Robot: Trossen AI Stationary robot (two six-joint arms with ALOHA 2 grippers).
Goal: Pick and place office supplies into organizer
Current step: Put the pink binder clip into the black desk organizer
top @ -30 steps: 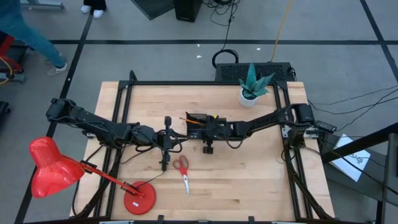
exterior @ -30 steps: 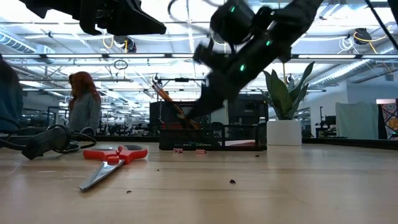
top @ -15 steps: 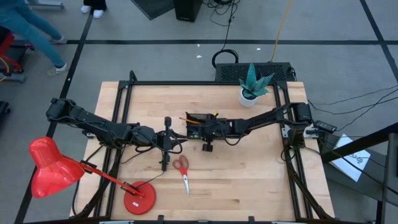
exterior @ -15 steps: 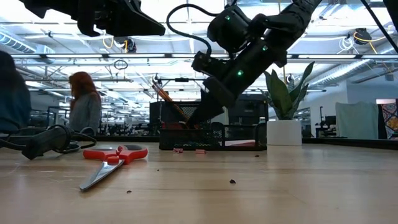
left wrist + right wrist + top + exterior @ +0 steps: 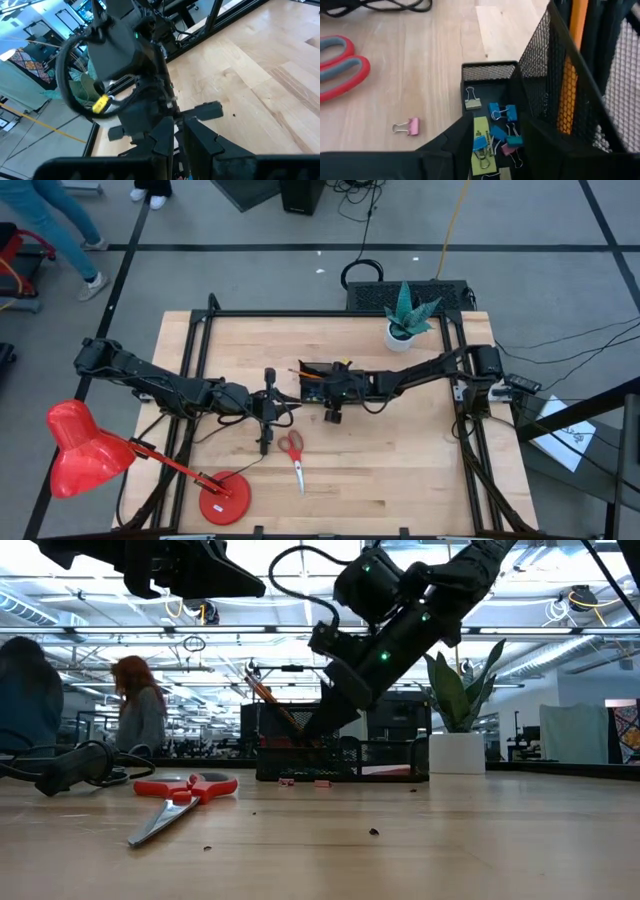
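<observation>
The right gripper (image 5: 492, 145), fingers parted and holding nothing, hangs over the organizer (image 5: 485, 72) where clips (image 5: 500, 112) lie between its fingertips, so next comes the pink clip (image 5: 407, 126) beside it, while the left gripper (image 5: 177, 135) waits, fingers narrow.

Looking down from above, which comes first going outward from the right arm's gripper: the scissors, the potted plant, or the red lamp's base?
Measured from the right gripper, which hangs over the black organizer mid-table:
1. Scissors, on the wood below it in the picture.
2. Potted plant, at the table's far right corner.
3. Lamp base, at the near left edge.
</observation>
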